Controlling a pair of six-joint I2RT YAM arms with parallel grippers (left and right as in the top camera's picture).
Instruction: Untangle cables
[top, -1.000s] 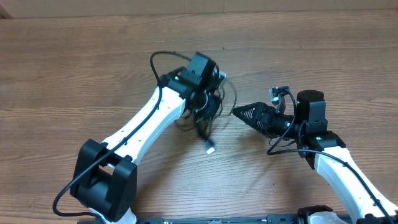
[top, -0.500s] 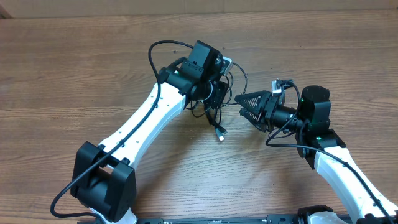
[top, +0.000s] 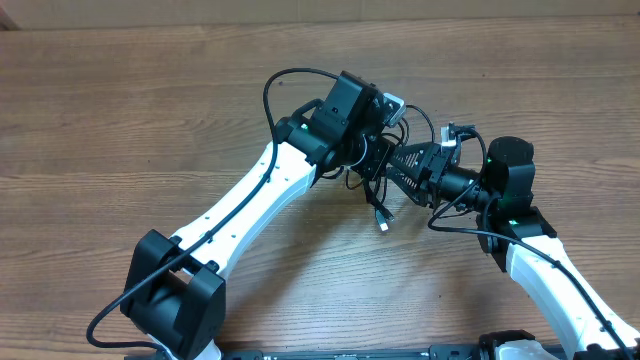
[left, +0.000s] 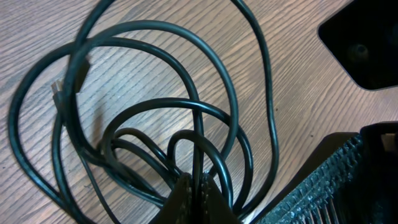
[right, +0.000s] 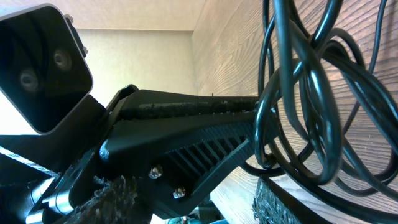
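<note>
Brown wood-grain table (top: 120, 110), grain running left-right overhead.

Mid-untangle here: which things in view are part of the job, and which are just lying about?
Part of the job:
- cables, pinched in the left gripper
- right gripper, jaws open around some strands

Just there:
- wooden table
- the arms' own thick wires
</note>
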